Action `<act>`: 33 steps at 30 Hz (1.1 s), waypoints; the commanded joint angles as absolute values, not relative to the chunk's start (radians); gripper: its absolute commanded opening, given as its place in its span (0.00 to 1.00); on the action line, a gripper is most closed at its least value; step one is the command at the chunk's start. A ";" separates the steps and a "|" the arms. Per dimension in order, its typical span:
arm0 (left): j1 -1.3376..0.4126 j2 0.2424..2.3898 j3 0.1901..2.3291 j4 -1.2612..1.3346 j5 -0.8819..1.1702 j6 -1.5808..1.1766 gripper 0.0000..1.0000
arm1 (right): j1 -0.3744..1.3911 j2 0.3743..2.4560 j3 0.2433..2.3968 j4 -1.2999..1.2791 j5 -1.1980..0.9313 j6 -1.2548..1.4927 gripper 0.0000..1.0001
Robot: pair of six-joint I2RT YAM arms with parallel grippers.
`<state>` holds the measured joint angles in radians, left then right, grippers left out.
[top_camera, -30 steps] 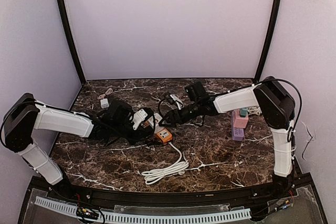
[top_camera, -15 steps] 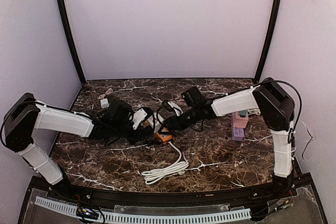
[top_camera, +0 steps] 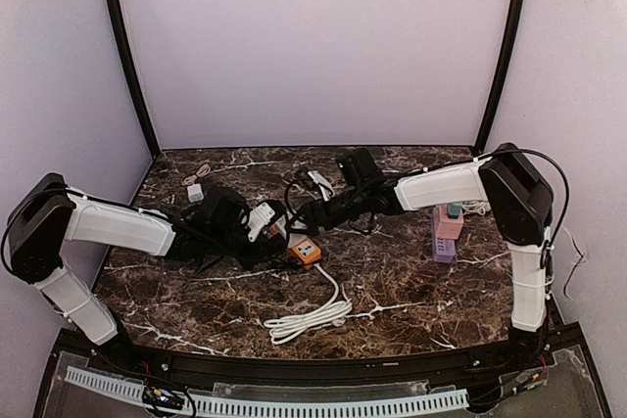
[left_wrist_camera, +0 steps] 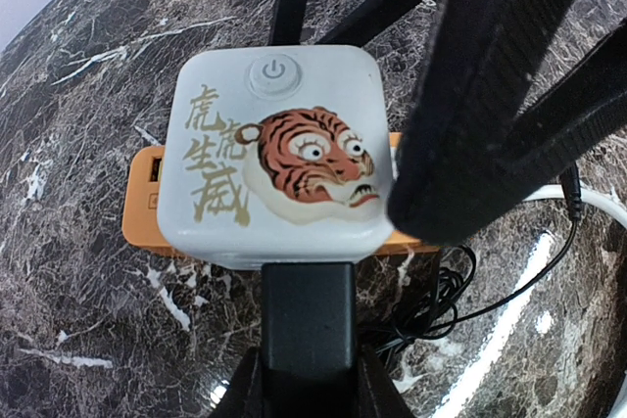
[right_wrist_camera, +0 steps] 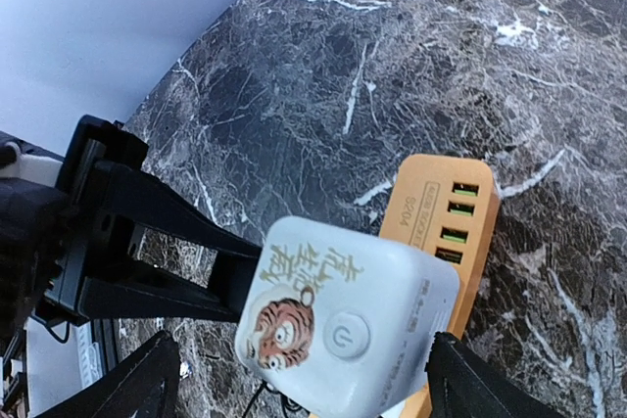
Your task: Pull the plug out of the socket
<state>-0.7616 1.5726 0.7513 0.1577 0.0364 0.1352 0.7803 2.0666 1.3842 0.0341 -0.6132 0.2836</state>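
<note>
The plug point(left_wrist_camera: 279, 168), which I take to be the white block with the tiger face and power button, is still seated on the orange socket point(right_wrist_camera: 446, 208), a strip with a row of USB ports along one side. The pair lies about the middle of the desk point(top_camera: 392, 291), a little toward its left edge. The strip's white cord point(top_camera: 309, 318) runs off in loose loops toward the near edge.

The right gripper point(right_wrist_camera: 302, 349) hangs over the plug with its jaws wide apart. One finger is on each side of the block and neither is touching it. The left gripper point(left_wrist_camera: 309, 276) comes in low from the left with its jaws together and its tips at the foot of the block. Whether they pinch anything or only press on the strip is hidden.

A thin black cable point(left_wrist_camera: 509, 281) trails on the desk just beside the socket. Pink and purple blocks point(top_camera: 446, 232) stand near the right edge, right together.

So nothing is pulled free yet. By my reading the socket is braced and the plug bracketed, and what is left is to close on the plug and draw it off
</note>
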 commanded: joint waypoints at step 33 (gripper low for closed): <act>-0.759 1.600 0.745 0.253 0.101 0.035 0.05 | 0.825 2.139 1.275 0.168 -0.457 0.250 0.84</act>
